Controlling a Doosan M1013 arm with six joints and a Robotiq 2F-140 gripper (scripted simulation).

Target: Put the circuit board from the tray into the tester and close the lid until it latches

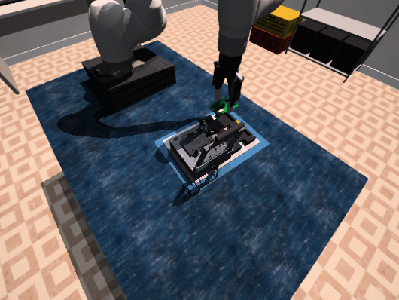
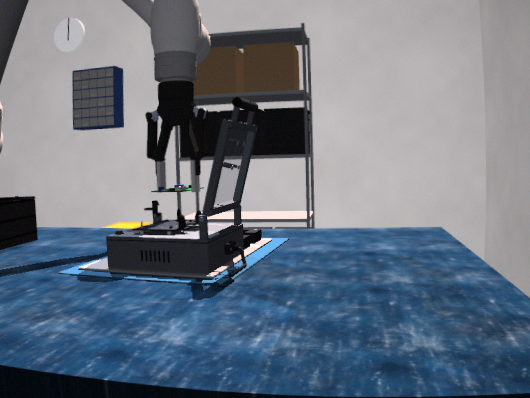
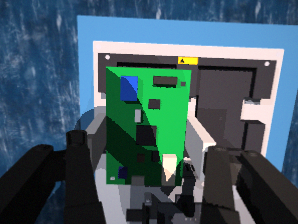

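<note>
My gripper (image 2: 177,175) is shut on the green circuit board (image 3: 146,129) by its long edges and holds it level in the air, above the black tray (image 3: 210,105). The board also shows in the top view (image 1: 222,106) and edge-on in the exterior view (image 2: 177,189). Its white connector (image 3: 169,165) is at the end toward the bottom of the wrist view. The grey tester (image 2: 175,247) stands on the white base, its lid (image 2: 230,160) raised steeply with the handle (image 2: 245,104) on top. The gripper hangs over the tester's far side, left of the lid.
The robot's black pedestal (image 1: 128,77) stands behind the tester. A metal shelf rack (image 2: 265,125) is at the back, red and yellow crates (image 1: 276,26) beside it. The latch hook post (image 2: 155,210) rises at the tester's left edge.
</note>
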